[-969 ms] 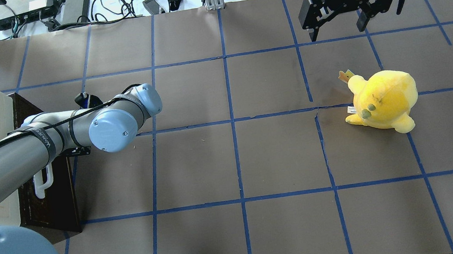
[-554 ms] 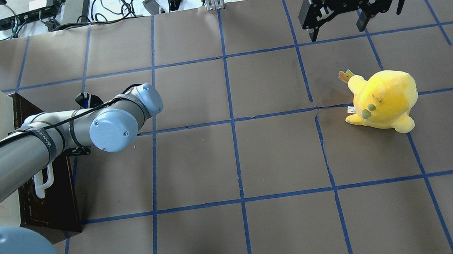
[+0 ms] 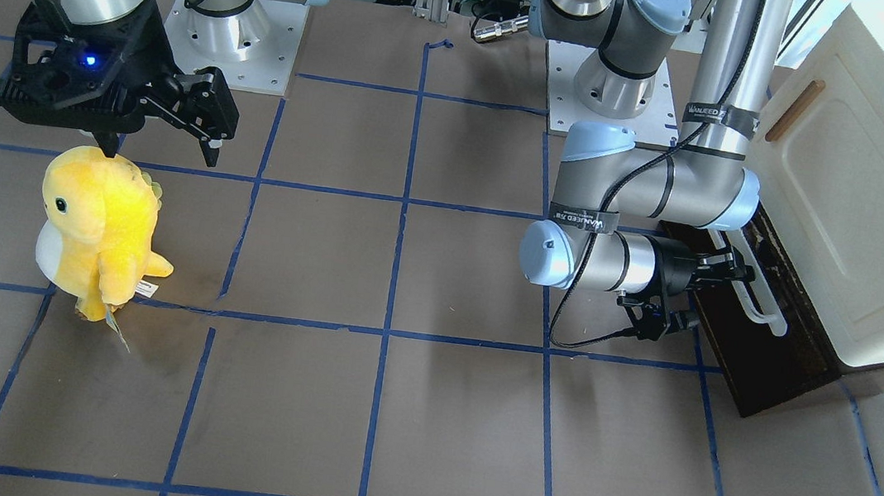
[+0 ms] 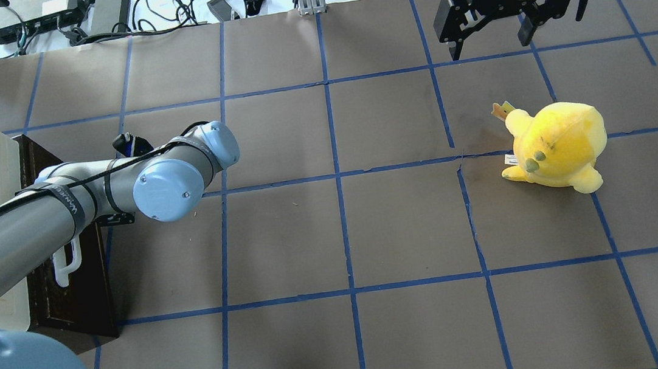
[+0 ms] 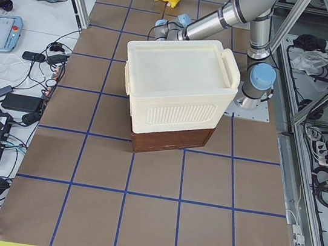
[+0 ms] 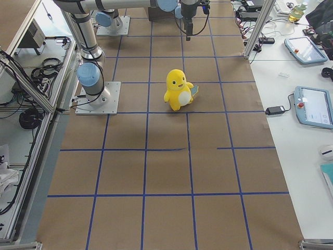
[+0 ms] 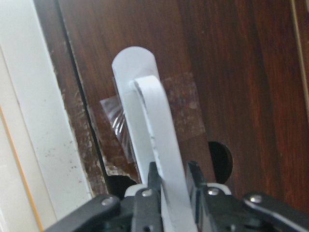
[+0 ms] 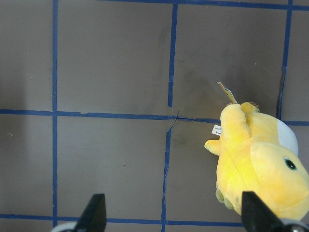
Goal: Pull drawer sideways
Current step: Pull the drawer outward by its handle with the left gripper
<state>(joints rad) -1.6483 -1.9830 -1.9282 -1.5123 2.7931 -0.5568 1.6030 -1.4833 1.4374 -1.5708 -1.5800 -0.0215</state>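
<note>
At the bench's (image 3: 390, 408) left end, under the white bin, the drawer (image 3: 782, 366) looks barely opened. Left gripper (image 7: 173, 179) has its jaws clamped on the handle (image 7: 149, 121) — a steady sideways pull comes next, I'd say. Right gripper (image 4: 490, 48) hangs idle — jaws wide.

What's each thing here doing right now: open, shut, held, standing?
left gripper: shut on the handle.
handle: clamped between the gripper's fingers.
drawer: shut or barely out; no inside shows.
right gripper: open, empty, above the table.
white bin: standing on the drawer unit.
plush: upright, untouched.
</note>
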